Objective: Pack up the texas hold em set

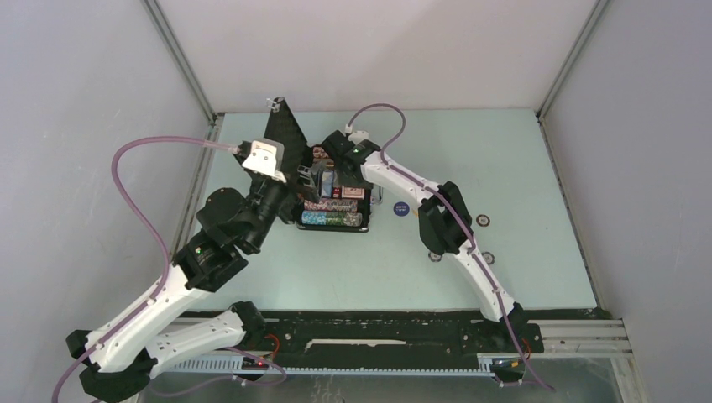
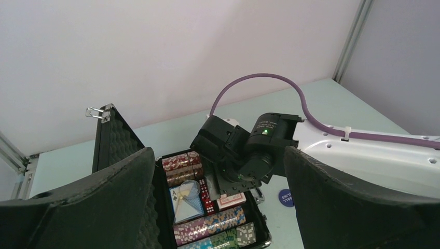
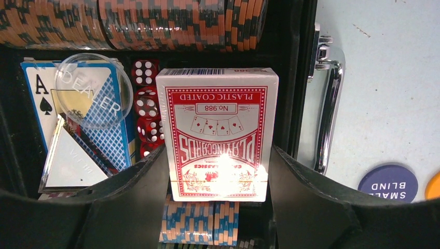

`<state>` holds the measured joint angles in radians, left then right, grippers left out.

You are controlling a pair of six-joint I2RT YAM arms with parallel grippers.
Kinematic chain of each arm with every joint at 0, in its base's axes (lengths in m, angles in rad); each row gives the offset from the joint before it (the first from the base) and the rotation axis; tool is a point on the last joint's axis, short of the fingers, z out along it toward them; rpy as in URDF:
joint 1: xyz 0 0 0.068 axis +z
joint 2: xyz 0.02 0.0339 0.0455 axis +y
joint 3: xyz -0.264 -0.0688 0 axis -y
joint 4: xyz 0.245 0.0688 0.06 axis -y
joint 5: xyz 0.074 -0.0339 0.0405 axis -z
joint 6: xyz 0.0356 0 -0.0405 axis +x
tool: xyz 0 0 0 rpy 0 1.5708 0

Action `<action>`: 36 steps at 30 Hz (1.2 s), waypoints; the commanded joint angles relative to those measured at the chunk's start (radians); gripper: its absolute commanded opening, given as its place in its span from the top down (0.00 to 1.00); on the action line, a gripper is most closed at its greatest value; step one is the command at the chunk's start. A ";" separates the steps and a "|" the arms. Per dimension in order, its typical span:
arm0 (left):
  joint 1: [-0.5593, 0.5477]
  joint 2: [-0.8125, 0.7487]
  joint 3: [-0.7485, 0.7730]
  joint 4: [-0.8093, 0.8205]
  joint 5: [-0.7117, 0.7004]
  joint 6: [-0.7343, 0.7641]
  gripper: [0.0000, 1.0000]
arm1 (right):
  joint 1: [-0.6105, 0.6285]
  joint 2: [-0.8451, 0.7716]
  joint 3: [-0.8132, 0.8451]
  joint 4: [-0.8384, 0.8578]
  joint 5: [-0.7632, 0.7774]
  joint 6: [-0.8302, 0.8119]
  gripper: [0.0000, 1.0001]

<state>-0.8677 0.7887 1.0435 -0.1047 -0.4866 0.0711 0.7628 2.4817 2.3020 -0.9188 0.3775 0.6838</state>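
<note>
The black case [image 1: 367,222] lies open mid-table with its foam-lined lid [image 1: 281,133] upright. Rows of multicoloured chips [image 2: 218,222] fill it, beside a blue-backed deck [image 3: 85,129] with a clear dealer button [image 3: 93,91] on top and red dice [image 3: 147,111]. My right gripper [image 3: 218,155] is shut on the red-backed card deck [image 3: 217,119], which sits in the case's right slot, next to blue-and-orange chips [image 3: 200,223]. At the lid's side of the case my left gripper [image 2: 219,155] stands open, holding nothing.
The silver handle [image 3: 329,104] runs along the case's right side. On the table to its right lie a blue "small blind" button [image 1: 401,208] and an orange button [image 3: 435,188]. Small dark chips [image 1: 484,222] lie farther right, near the right arm.
</note>
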 commanded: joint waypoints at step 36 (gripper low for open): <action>0.004 -0.024 0.026 -0.124 0.033 -0.073 0.00 | -0.058 -0.483 -0.442 0.220 -0.227 -0.175 0.10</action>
<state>-0.8703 0.7662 1.0889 -0.2432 -0.4473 -0.0250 0.7052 2.1914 1.9526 -0.7578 0.1616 0.5514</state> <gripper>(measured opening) 0.996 0.866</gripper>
